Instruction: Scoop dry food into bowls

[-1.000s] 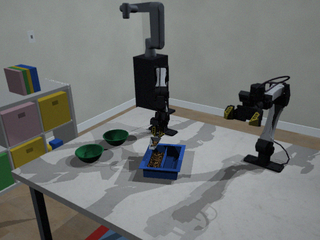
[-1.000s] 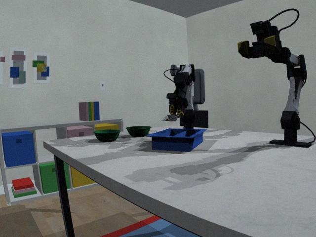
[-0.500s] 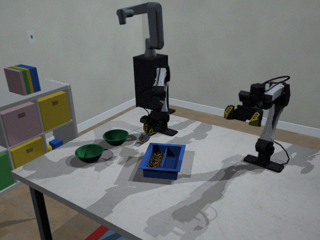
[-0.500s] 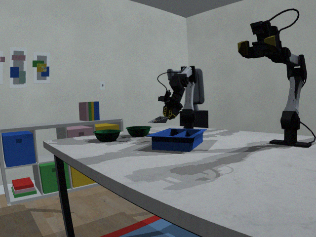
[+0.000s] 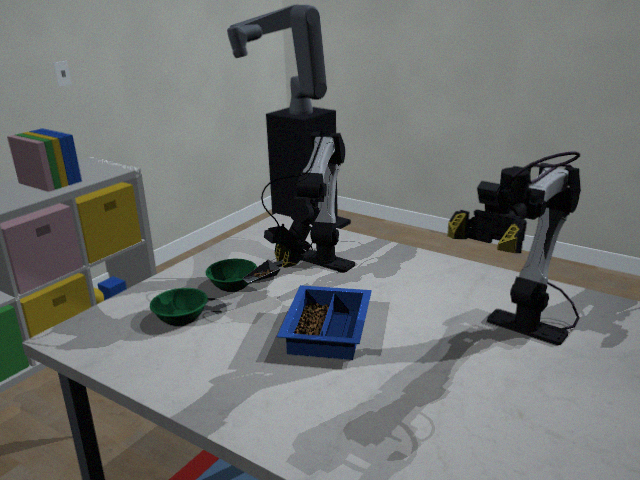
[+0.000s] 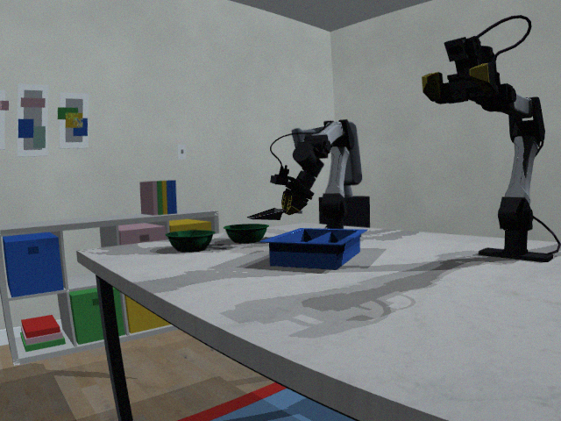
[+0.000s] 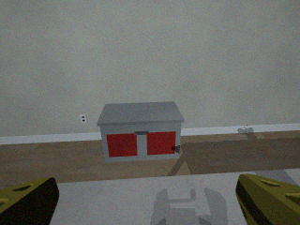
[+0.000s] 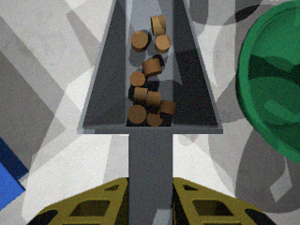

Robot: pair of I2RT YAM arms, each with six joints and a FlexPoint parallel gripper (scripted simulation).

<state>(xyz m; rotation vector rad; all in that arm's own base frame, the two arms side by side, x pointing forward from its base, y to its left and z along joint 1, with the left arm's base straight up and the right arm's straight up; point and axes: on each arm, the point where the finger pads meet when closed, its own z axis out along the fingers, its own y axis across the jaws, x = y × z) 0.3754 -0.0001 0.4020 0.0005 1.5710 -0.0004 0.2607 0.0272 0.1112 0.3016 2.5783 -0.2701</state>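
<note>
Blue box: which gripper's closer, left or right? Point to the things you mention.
Right, going by the top view. The right gripper (image 5: 283,257) (image 6: 289,209) (image 8: 150,186) is just past the box's (image 5: 324,347) (image 6: 304,255) bowl-side far corner; the left gripper (image 5: 484,238) (image 6: 457,82) (image 7: 147,184) hangs high, well off its other side.

We have swung the scoop (image 5: 264,271) (image 6: 267,213) (image 8: 150,128) left, away from the box (image 5: 346,350) (image 6: 305,255) (image 8: 9,183). A second ago it stood by the box's far left corner; half a second ago it was between box and far bowl (image 5: 231,276) (image 6: 246,233) (image 8: 277,80). Now its tip has come up beside that bowl's right side. Our right end effector (image 5: 283,254) (image 6: 288,204) (image 8: 150,186) has travelled left with it, and the scoop's mouth, which pointed nearer to us, has turned further left.
</note>
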